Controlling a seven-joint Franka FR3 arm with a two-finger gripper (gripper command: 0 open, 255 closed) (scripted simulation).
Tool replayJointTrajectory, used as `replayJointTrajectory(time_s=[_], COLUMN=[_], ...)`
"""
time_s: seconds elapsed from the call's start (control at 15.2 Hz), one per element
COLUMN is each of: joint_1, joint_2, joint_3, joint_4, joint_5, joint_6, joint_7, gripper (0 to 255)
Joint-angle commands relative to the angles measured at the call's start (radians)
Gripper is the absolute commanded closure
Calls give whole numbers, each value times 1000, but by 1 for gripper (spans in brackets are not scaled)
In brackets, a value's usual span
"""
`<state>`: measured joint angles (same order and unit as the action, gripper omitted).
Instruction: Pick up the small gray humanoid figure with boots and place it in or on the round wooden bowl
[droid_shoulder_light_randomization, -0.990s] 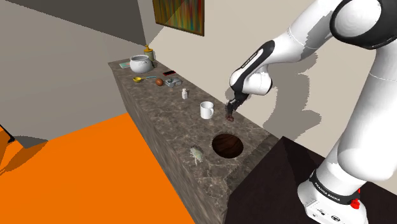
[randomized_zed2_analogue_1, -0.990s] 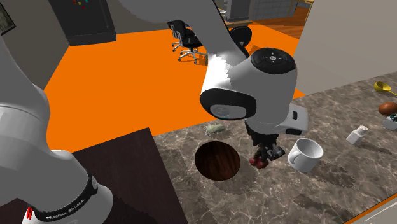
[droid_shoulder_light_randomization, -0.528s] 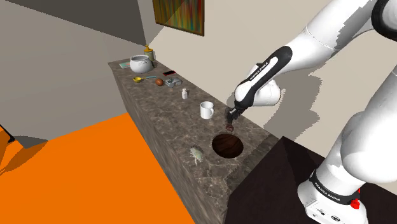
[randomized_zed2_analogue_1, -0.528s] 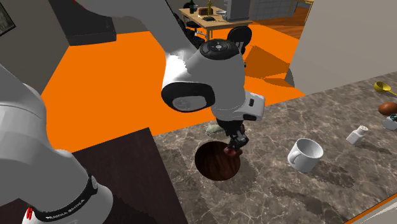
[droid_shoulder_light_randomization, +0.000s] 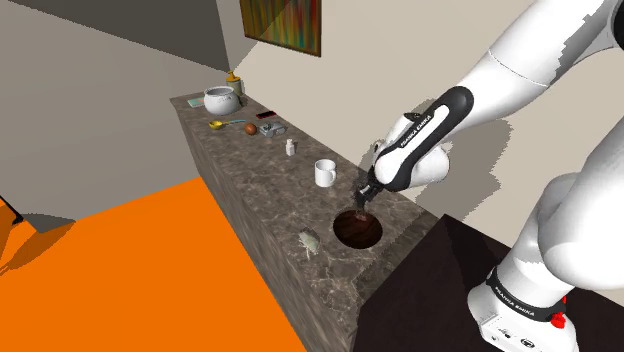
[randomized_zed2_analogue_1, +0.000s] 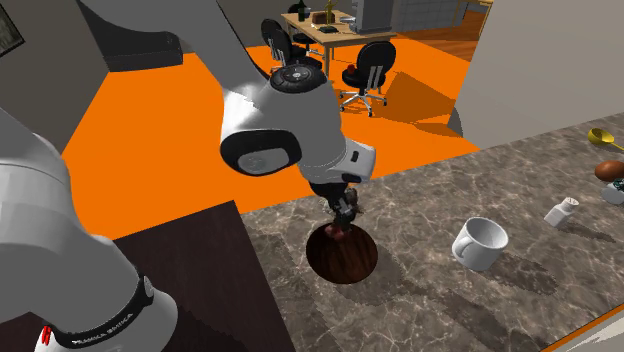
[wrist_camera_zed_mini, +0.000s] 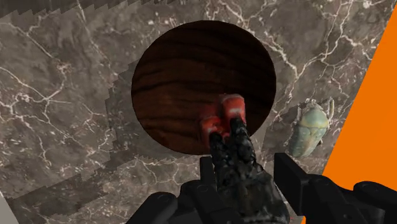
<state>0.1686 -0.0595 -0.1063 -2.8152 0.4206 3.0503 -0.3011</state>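
Reaching down at a slant over the bowl (droid_shoulder_light_randomization: 358, 231), arm (droid_shoulder_light_randomization: 520, 60) holds gripper (wrist_camera_zed_mini: 245, 164) just above the bowl's inside, fingers (wrist_camera_zed_mini: 289, 175) clamped on the dark, red-booted figure (wrist_camera_zed_mini: 234, 149), feet toward the bowl.

Bright even light; jagged shadows across counter (wrist_camera_zed_mini: 57, 159).

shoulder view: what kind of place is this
Probably a home kitchen, simulated: a long marble-patterned counter carries a white mug and a white pot, a framed painting hangs on the wall, and the second exterior view shows a table with chairs.
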Motion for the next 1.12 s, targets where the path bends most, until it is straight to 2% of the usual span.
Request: replayJointTrajectory(time_s=[0.0,0.13,0.26,0.59,0.66,1.06], joint_1=[47,72,55,-81,-114,-110], joint_2=[44,89,135,249,280,280], joint_3=[-14,-4,44,222,260,256], joint_4=[10,34,67,163,193,193], joint_5=[138,316,502,909,1017,1018], joint_6=[34,55,70,113,124,124], joint_7=[-105,-249,-405,-781,-889,-890], gripper=[255,255,255,255,255,255])
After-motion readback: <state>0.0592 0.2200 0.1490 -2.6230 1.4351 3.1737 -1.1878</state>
